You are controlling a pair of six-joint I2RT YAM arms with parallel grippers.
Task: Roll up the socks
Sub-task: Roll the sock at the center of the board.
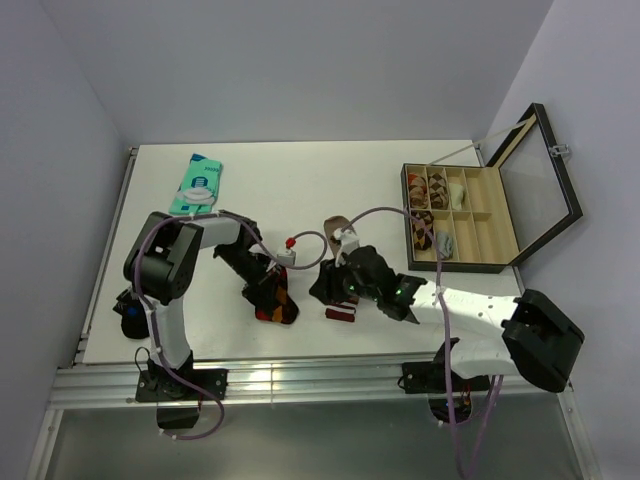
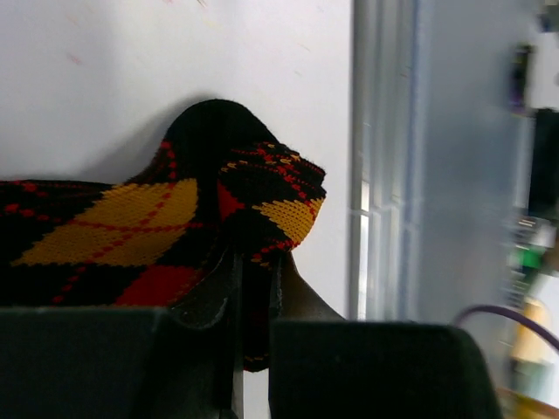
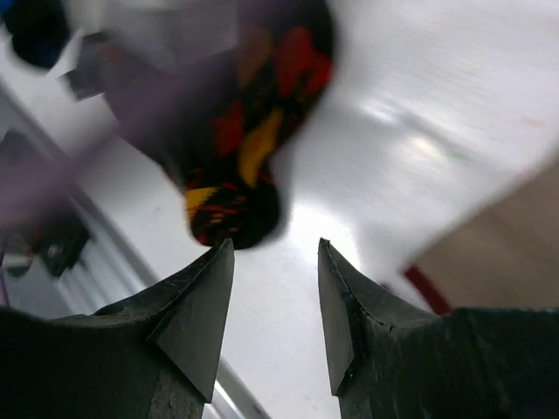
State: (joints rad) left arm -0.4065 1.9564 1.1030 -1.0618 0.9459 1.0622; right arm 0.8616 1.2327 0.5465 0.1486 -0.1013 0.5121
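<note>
Socks [image 1: 277, 303], 2 of them, both on the tabletop [image 1: 330, 170] well left of the divided box [image 1: 460, 267]. Nearest: black argyle sock [image 2: 131, 227], one end doubled over itself, the fold pinched in the left end effector [image 2: 253, 279], which is nearly closed on the fabric. Just toward the box from it: tan sock [image 1: 341, 314] with maroon cuff, lying flat and partly hidden under the right end effector [image 3: 275, 249], about half wide and holding nothing. Judged step: starting the roll on the argyle sock. To do it well: keep the pinch on the fold, turn it over tightly and squarely along the sock's length, and press the flat part down with the free end effector to stop sliding. Farther back, left of the box: teal packet [image 1: 197, 185], white print too small to read. No other legible writing.
</note>
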